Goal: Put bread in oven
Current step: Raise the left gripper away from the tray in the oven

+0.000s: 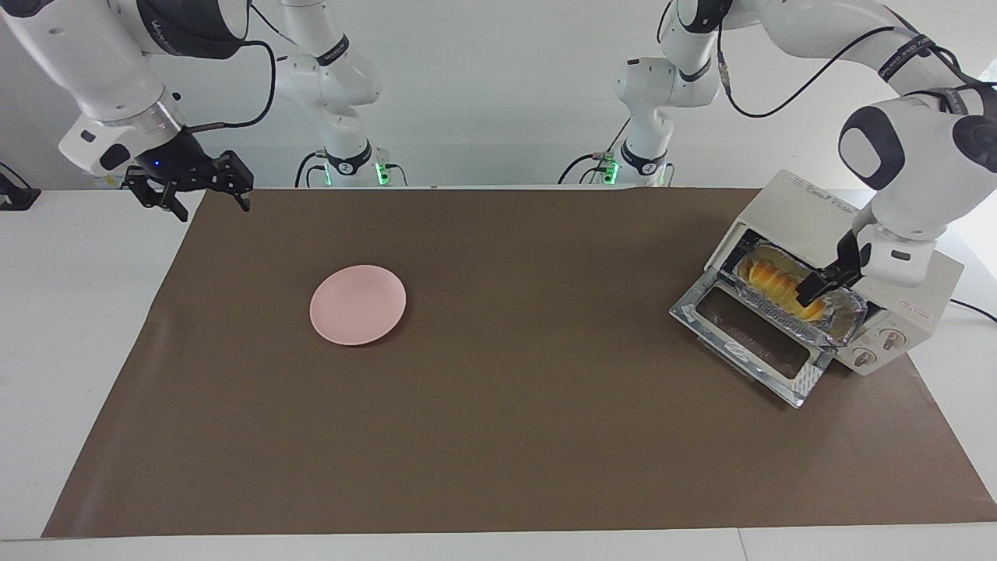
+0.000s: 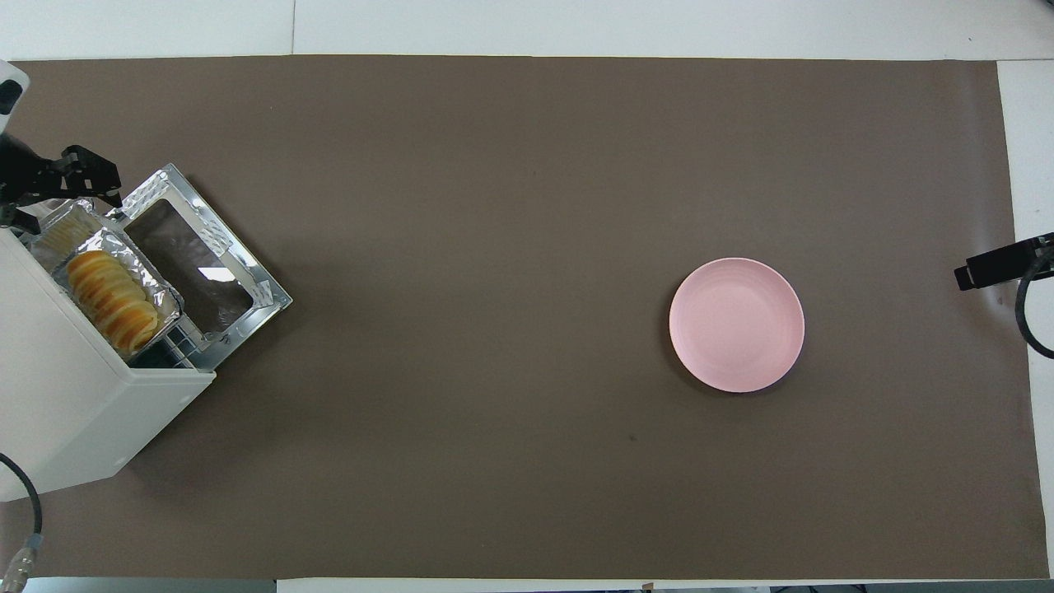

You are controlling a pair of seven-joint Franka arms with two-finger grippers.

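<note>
We count one bench (image 1: pixel 78 327), one oven (image 1: pixel 896 312) at its left-arm end with its door down, one pink plate (image 1: pixel 357 304) and one bread (image 1: pixel 775 287) in a foil tray (image 1: pixel 845 315) at the oven's mouth. The left gripper (image 1: pixel 826 279) is over that tray; its jaws are open. The right gripper (image 1: pixel 199 191) waits over the bench edge, jaws apart.

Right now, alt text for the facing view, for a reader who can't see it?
The bread lies in a foil tray at the mouth of the oven, its door dropped open, with the left gripper over the tray. The right gripper waits above the table's edge; a pink plate sits bare.
</note>
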